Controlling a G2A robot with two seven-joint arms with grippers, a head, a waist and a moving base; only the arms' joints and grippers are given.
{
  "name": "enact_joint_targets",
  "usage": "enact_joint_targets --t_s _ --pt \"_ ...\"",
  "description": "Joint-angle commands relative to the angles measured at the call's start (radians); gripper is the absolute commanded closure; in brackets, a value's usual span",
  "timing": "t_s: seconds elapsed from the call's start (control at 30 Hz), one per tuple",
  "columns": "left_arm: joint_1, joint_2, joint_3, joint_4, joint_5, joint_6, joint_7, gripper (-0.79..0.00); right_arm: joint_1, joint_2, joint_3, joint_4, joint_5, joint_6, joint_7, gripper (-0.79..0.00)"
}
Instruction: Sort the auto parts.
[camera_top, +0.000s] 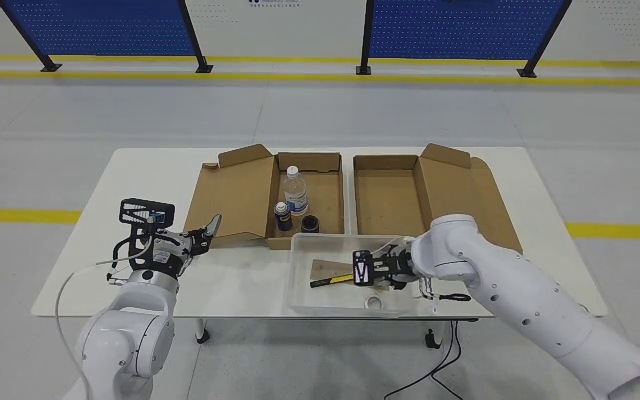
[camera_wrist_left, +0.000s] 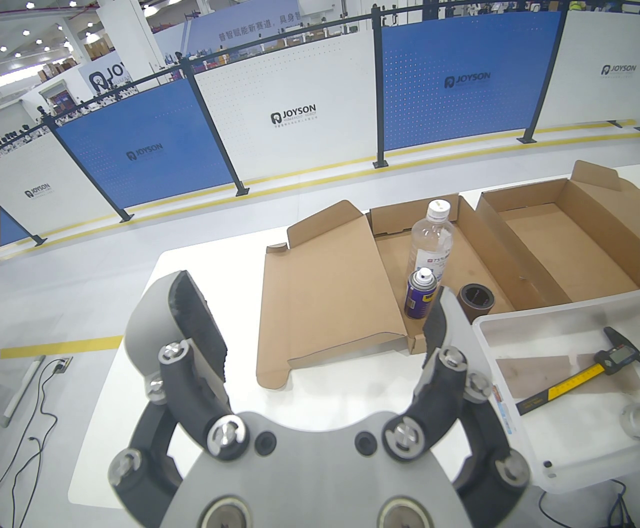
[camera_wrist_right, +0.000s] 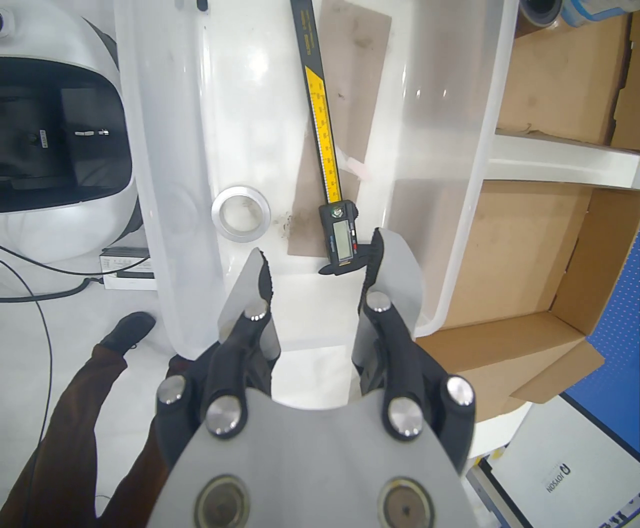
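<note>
A clear plastic bin (camera_top: 300, 290) at the table's front holds a digital caliper (camera_wrist_right: 327, 150) with a yellow scale, a brown sheet (camera_wrist_right: 345, 100) under it and a silver ring (camera_wrist_right: 241, 213). My right gripper (camera_wrist_right: 317, 270) hangs half open well above the bin's floor and the caliper's display head. The left cardboard box (camera_top: 325, 205) contains a clear bottle (camera_top: 295, 187), a blue spray can (camera_top: 283, 214) and a black cylinder (camera_top: 310, 224). The right cardboard box (camera_top: 385, 200) is bare inside. My left gripper (camera_wrist_left: 320, 315) stands open above the table, left of the boxes, holding nothing.
Both boxes have lids folded flat outward onto the white table (camera_top: 140, 170). A cable (camera_top: 455, 297) lies by the bin's right side. Blue and white fence panels (camera_wrist_left: 300, 110) stand beyond the table's far edge.
</note>
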Motion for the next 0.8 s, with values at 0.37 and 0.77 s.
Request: enact_joint_targets --t_s 0.37,0.77 --pt "0.0 0.0 0.0 0.0 0.0 0.0 0.0 -0.785 0.116 -0.113 -0.166 0.193 -0.068 -0.022 -0.029 -0.382" --pt "0.0 0.0 0.0 0.0 0.0 0.0 0.0 -0.785 0.179 -0.238 -0.271 0.408 -0.093 -0.052 -0.095 -0.379"
